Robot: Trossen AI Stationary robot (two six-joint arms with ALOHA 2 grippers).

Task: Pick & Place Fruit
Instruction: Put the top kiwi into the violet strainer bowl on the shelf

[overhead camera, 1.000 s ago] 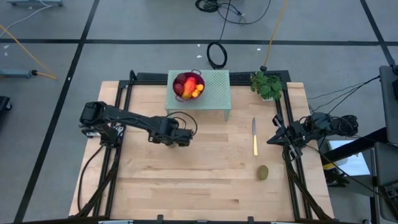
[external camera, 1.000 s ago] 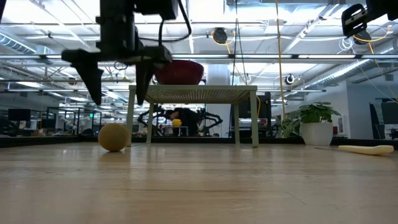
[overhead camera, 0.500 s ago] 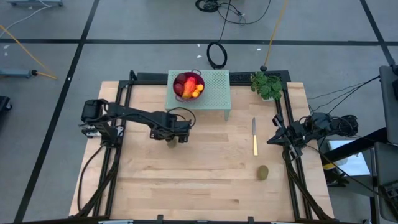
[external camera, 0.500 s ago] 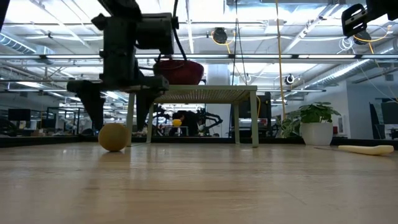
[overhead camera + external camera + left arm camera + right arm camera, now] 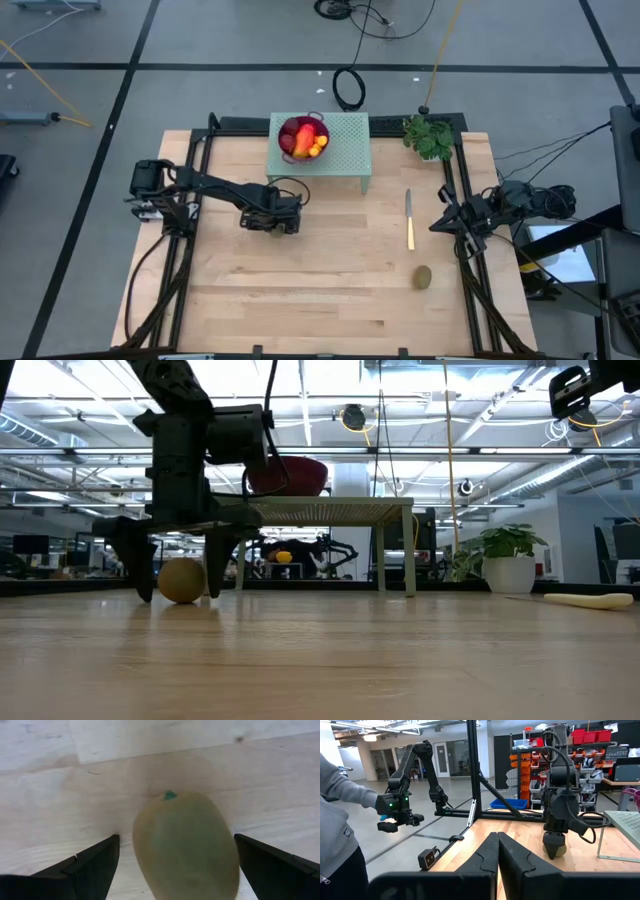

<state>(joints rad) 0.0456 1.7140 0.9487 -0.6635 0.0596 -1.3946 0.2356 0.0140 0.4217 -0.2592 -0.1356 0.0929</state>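
The left pincer (image 5: 178,572) stands spread on the tabletop (image 5: 330,280), straddling a brown-green fruit (image 5: 186,845) between its fingers; being round, it could roll or squirt out if they close off-centre. The raised green stand (image 5: 345,150) with the purple bowl (image 5: 303,136) rises just beyond, while the right pincer (image 5: 497,851), pressed together, waits well apart.

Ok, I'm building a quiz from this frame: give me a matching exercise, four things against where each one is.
Things:
1. left gripper
2. right gripper
3. knife
4. purple bowl

Places:
A. on the green stand
B. flat on the table, beside the potted plant's side
C. open, down around a brown-green fruit
D. shut, at the table's right edge

Pairs: 1-C, 2-D, 3-B, 4-A
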